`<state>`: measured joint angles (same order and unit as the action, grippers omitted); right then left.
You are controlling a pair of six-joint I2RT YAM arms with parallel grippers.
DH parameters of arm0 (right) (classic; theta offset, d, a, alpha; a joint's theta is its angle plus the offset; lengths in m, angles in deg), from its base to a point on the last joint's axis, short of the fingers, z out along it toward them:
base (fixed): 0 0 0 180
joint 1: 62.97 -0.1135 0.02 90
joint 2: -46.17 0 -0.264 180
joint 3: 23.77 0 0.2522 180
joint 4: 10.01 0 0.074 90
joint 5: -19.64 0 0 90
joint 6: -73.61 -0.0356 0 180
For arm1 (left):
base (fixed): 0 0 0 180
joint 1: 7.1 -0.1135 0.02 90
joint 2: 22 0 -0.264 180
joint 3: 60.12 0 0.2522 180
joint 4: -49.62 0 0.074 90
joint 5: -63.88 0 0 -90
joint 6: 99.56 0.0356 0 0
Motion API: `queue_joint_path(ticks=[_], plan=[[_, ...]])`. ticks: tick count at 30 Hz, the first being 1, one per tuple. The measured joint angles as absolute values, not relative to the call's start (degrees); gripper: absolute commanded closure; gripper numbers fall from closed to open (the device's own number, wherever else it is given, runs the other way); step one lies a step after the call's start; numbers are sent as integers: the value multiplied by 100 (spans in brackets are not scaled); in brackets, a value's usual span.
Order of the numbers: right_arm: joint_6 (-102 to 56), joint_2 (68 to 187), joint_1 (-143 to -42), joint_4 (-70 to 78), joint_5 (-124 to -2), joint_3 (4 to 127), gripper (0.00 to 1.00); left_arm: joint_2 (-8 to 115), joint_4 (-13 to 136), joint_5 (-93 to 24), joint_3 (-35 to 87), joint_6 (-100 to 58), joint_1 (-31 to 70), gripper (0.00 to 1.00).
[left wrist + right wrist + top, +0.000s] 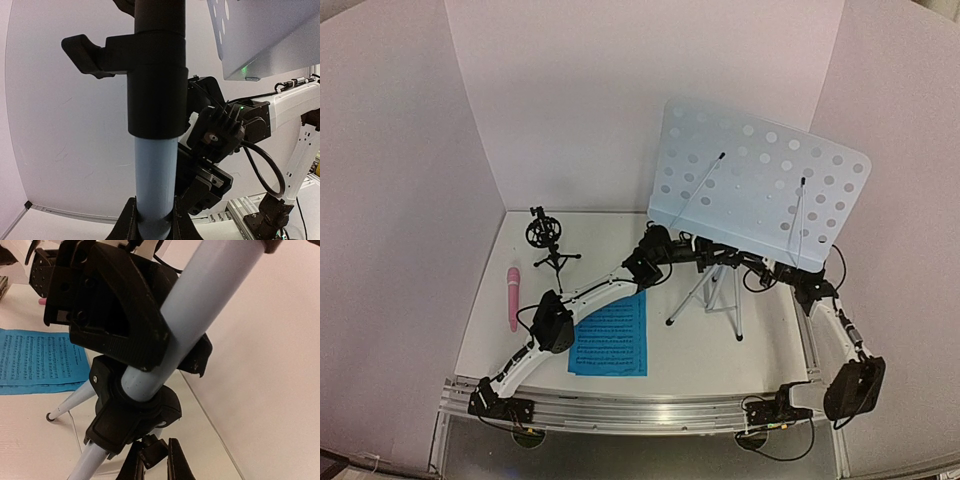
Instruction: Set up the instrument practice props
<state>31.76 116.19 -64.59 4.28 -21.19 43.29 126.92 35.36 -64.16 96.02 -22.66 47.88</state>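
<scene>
Both left tool (154, 220) and right tool (156, 460) clench the music stand (760, 185) low on its shaft (155, 175).

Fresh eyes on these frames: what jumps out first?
The big pale-blue perforated stand at back right, gripped below its desk by both arms. The left end effector is shut on the pole, and the right end effector on a black fitting by the leg hub. On the table to the left lie blue sheet music and a pink mic, with a black mount standing behind.
</scene>
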Motion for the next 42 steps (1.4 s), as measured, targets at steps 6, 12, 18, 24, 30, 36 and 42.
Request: queue_joint_path(ticks=[6,12,18,24,30,36,42], plan=[[2549,11705,-6432,767,-1997,4514,96,12692,3358,-6433,9521,-2264,4786,100],[1954,11717,-6412,1216,-1972,4688,93,12692,3284,-6436,9484,-2256,4788,100],[1302,11753,-6396,1722,-1961,4908,89,12692,3277,-6457,9480,-2241,4797,100],[531,11884,-6359,2000,-1812,5074,86,12692,3278,-6462,9475,-2203,4797,100],[-325,12062,-6308,2159,-1572,5233,79,12692,3232,-6466,9451,-2199,4797,100],[-1094,12221,-6257,2258,-1341,5314,79,12692,3229,-6488,9450,-2194,4797,100],[-1895,12374,-6230,2384,-1152,5405,62,12692,3230,-6493,9450,-2175,4782,100]])
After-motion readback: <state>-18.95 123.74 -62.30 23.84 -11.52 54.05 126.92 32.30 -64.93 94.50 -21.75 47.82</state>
